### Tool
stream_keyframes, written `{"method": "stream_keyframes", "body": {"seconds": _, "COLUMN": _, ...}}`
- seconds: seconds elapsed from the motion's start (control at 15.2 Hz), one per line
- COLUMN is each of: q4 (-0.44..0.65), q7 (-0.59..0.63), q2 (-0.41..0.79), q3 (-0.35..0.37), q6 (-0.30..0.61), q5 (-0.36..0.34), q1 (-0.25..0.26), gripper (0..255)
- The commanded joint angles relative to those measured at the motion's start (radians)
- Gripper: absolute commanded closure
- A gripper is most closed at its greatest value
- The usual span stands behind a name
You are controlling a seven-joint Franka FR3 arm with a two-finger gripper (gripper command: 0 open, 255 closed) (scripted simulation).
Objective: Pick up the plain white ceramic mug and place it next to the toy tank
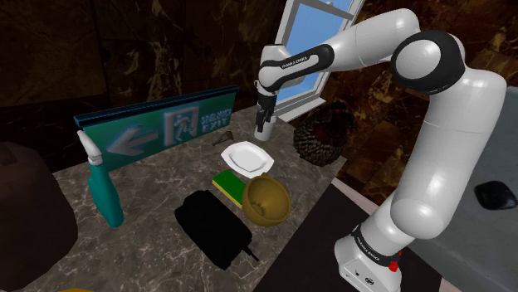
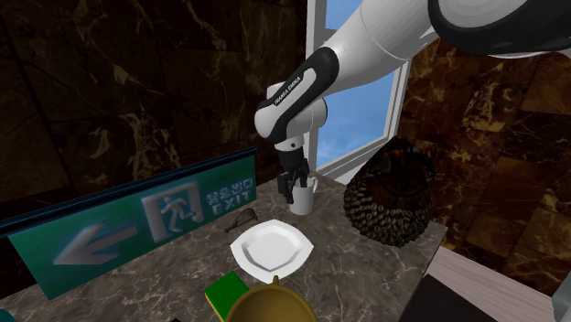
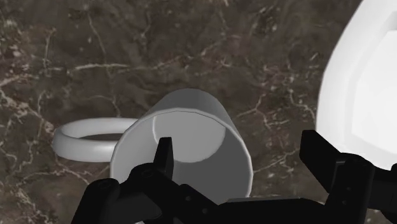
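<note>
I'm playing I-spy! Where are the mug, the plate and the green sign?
mug point(image 2: 305, 203), second exterior view, on its side wall.
plate point(image 2: 272, 249), second exterior view, on its bare middle.
green sign point(image 2: 131, 229), second exterior view, on its front face.

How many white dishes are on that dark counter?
2: a mug by the window, at the black gripper, and a plate beside it, nearer the sponge. The green sign could hide others.

Shoulder view overlooks the table point(image 1: 158, 178); second exterior view, nearer, shares its plate point(image 2: 272, 247); wrist view hovers close above.
</note>
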Motion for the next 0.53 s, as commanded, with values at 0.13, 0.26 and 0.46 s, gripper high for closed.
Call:
{"method": "stream_keyframes", "body": {"seconds": 0.13, "q4": 0.0, "q7": 0.0, "q2": 0.0, "q3": 0.0, "q6": 0.0, "q5": 0.0, "q1": 0.0, "gripper": 255}}
{"method": "stream_keyframes", "body": {"seconds": 0.26, "q4": 0.0, "q7": 0.0, "q2": 0.0, "q3": 0.0, "q6": 0.0, "q5": 0.0, "q1": 0.0, "gripper": 255}}
{"method": "stream_keyframes", "body": {"seconds": 0.46, "q4": 0.0, "q7": 0.0, "q2": 0.0, "q3": 0.0, "q6": 0.0, "q5": 0.0, "q1": 0.0, "gripper": 255}}
